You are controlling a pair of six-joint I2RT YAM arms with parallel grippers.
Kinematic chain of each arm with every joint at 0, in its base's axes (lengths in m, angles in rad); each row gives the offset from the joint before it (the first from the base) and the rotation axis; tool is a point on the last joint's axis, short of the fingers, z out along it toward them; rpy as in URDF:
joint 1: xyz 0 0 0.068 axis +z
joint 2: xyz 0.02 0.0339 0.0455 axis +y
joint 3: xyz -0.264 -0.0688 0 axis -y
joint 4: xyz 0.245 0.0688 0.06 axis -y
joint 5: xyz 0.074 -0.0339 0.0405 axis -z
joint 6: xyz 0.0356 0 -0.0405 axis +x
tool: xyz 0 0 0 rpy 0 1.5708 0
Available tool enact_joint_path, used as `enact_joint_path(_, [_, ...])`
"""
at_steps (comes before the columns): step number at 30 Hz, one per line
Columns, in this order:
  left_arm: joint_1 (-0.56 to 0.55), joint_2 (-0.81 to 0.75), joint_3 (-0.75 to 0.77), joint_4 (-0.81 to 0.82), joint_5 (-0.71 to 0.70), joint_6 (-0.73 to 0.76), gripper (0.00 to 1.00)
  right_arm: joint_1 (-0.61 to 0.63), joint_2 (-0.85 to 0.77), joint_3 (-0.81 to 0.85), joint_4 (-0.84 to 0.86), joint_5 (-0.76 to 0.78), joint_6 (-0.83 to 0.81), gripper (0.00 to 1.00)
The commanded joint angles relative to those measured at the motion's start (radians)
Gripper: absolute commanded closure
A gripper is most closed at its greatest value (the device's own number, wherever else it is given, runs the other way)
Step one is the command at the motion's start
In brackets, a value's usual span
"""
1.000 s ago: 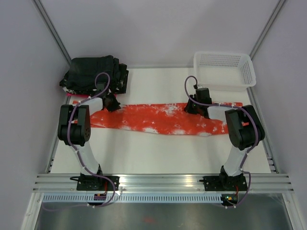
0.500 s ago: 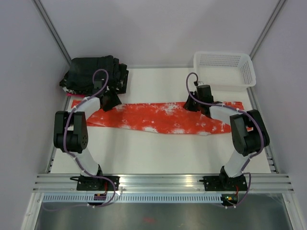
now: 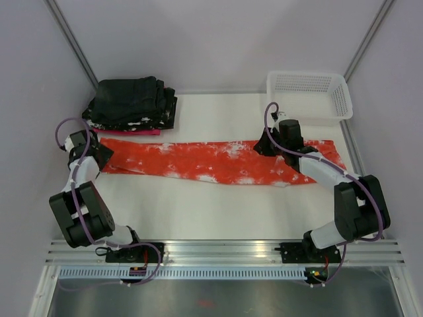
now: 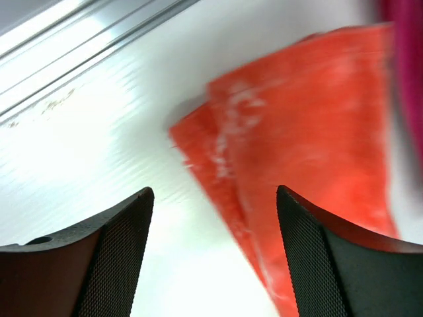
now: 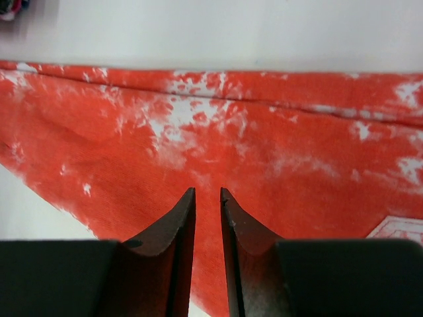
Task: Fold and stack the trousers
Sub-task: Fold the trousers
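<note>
The left jaws were held wide apart with nothing between them, their meshed fingertips (image 4: pixel 122 247) hanging over bare bench (image 4: pixel 132 152). Just ahead of them and a little to their right, the pointed end of the trousers (image 4: pixel 317 132) was seen lying flat, folded double at its edge and not touched by the jaws. Beyond that end a strip of pink cloth (image 4: pixel 406 59) was glimpsed, blurred, and a metal rail (image 4: pixel 79 46) ran past on the far left.

The right jaws were drawn almost together, only a thin slit being left between the fingertips (image 5: pixel 180 231). No fabric was seen caught in that slit. They were poised over the trousers (image 5: pixel 277 165), whose orange-red cloth with white splotches filled the view ahead of and to both sides of them, a lengthwise fold line running across farther ahead.

From above, the trousers (image 3: pixel 218 162) were laid out as one long flat band across the bench (image 3: pixel 218 211), reaching from the left jaws at one end to past the right jaws at the other. Behind the left jaws a pile of black folded garments (image 3: pixel 132 102) rested on the pink cloth (image 3: pixel 125 131); behind the right jaws a white basket (image 3: pixel 307 96) stood.
</note>
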Motion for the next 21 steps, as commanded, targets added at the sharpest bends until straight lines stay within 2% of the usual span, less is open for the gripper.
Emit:
enact_joint_path(1, [0.040, 0.018, -0.032, 0.053, 0.027, -0.080, 0.21, 0.009, -0.034, -0.020, -0.012, -0.015, -0.004, 0.72])
enact_joint_path(11, [0.066, 0.144, -0.009, 0.173, 0.031, -0.120, 0.35, 0.015, -0.091, 0.008, -0.140, 0.048, -0.012, 0.72])
enact_joint_path(18, [0.068, 0.201, 0.003, 0.209, 0.013, -0.112, 0.57, 0.015, -0.102, 0.020, -0.207, 0.097, -0.041, 0.72])
enact_joint_path(21, [0.068, 0.204, 0.005, 0.229, 0.027, -0.111, 0.58, 0.015, -0.100, 0.019, -0.210, 0.100, -0.038, 0.72])
